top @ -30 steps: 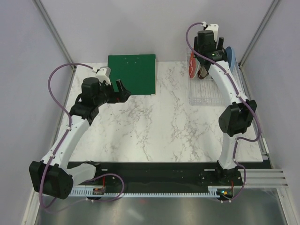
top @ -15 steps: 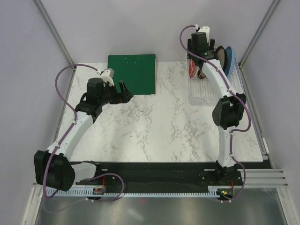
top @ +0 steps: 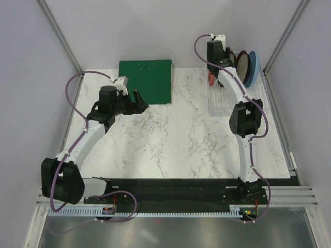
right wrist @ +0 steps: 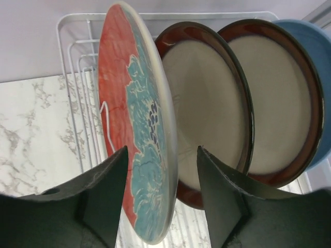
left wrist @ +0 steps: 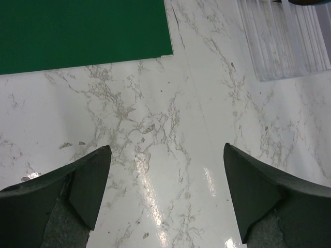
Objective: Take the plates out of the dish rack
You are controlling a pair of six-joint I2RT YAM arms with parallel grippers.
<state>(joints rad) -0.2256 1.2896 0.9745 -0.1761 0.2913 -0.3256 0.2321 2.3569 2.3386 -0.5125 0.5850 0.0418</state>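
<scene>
1. Desk (top: 176,139): white marble top. A flat green board (top: 146,81) lies at 11 o'clock, touching nothing else.

2. Dish rack (top: 227,101): clear, with thin upright dividers, at 2 o'clock on the desk by the right wall. On the top camera I see its near slots unfilled and the plates gathered at its far end.

3. Plates: four stand on edge in the rack. On the right wrist camera, reading from 9 o'clock to 3 o'clock, I see the red and teal patterned plate (right wrist: 139,129), a first red-rimmed plate (right wrist: 207,124) with a beige centre, a second red-rimmed plate (right wrist: 279,103) of the same kind, and a light blue plate (right wrist: 318,77).

4. Right gripper (right wrist: 161,155): it is down at the far end of the rack with its jaws spread astride the patterned plate's rim, one finger on each side. I see a gap on the 3 o'clock side, so nothing is pinched.

5. Left gripper (left wrist: 165,170): it hangs over bare marble just off the board's near edge with its jaws spread wide, holding nothing.
</scene>
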